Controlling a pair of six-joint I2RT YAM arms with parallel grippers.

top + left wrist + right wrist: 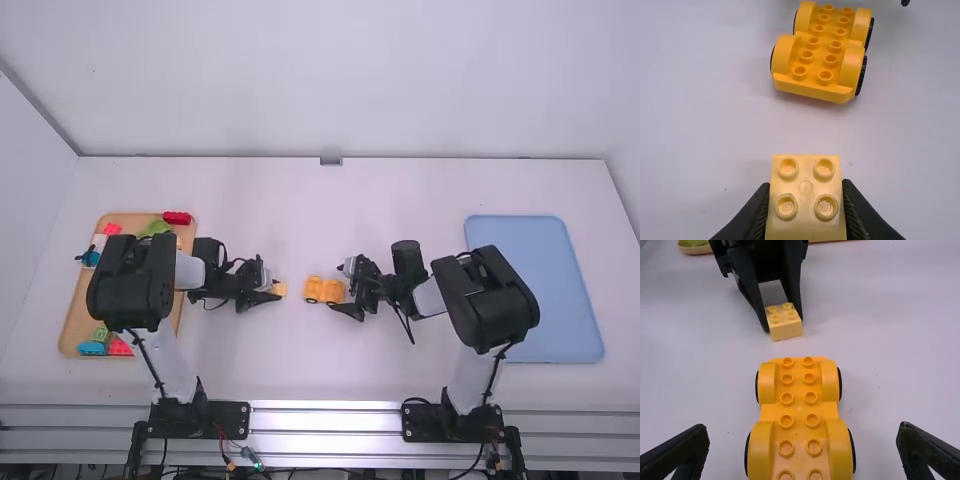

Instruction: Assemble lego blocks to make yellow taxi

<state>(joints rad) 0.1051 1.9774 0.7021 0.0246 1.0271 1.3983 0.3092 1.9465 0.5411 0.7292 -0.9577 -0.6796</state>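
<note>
On our white table (300, 370), the taxi looks barely begun: by our judgement the body is all left to stack. The blue tray (560, 300) edges the right side and the tan tray (72, 330), holding coloured bricks, the left; the wide stretch between their rims should give us room to slide either arm. Near the middle, well apart from both rims, our right gripper (804, 429) stands with fingers spread either side of the wheeled yellow base (799, 412), whose studs are uncovered. Just beside its end, our left gripper (806, 184) pinches a pale yellow brick (806, 200), not yet joined on.
</note>
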